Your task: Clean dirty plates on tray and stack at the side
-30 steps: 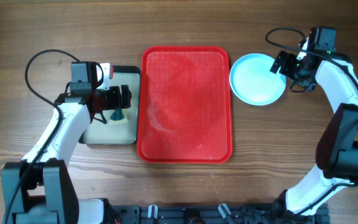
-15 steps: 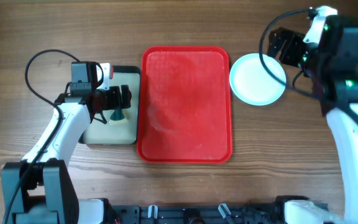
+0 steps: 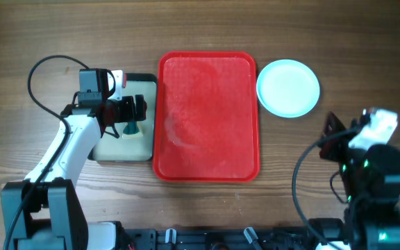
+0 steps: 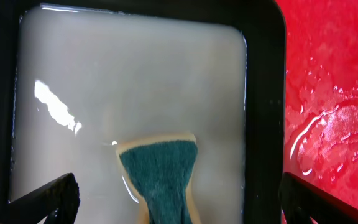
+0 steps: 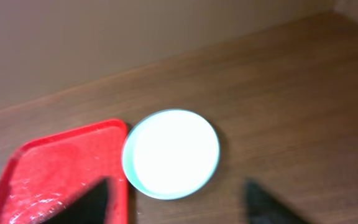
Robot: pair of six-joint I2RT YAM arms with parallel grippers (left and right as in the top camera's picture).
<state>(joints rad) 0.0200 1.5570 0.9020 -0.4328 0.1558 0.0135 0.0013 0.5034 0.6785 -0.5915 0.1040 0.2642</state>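
Note:
A pale aqua plate (image 3: 288, 87) lies on the table just right of the red tray (image 3: 207, 118); from above I cannot tell whether it is a single plate or a stack. The tray is wet and carries no plates. My right gripper (image 5: 179, 202) hovers well in front of the plate (image 5: 171, 152), its blurred fingers apart with nothing between them. In the overhead view the right arm (image 3: 367, 156) is at the front right. My left gripper (image 4: 182, 196) stands open over the basin, a teal sponge (image 4: 160, 171) between its fingers.
The black-rimmed basin (image 4: 263, 93) of cloudy water stands against the tray's left edge (image 4: 328, 93). A cable (image 3: 37, 76) loops behind the left arm. Bare wood runs along the back and the front right of the table.
My right arm has drawn back from beside the plate to the front right of the table. The plate stays where it was. The left arm has not moved.

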